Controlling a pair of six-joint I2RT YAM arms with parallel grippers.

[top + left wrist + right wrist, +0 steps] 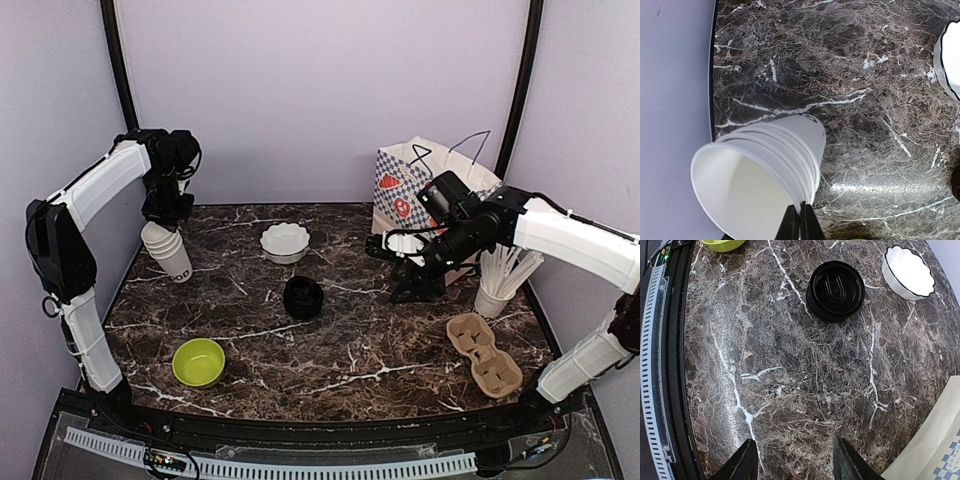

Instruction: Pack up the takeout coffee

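Cup stack (790, 145) hangs tilted under L gripper (800, 210), rim pinched; R gripper (794, 445) spread, empty, lids (836, 290) ahead.

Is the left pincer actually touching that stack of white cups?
Touching. The left wrist view shows the left pincer pinched shut on the rim of the stack of white cups.

We record the cup stack (765, 170) as cut off by the bottom edge of the left wrist view, with its near rim out of frame. Its black lettering can be partly read from above. The scalloped bowl (949, 65) runs off that view's right edge. In the right wrist view the green bowl (722, 244) is cropped at the top edge. The paper bag (935, 440) is cropped at the lower right corner.
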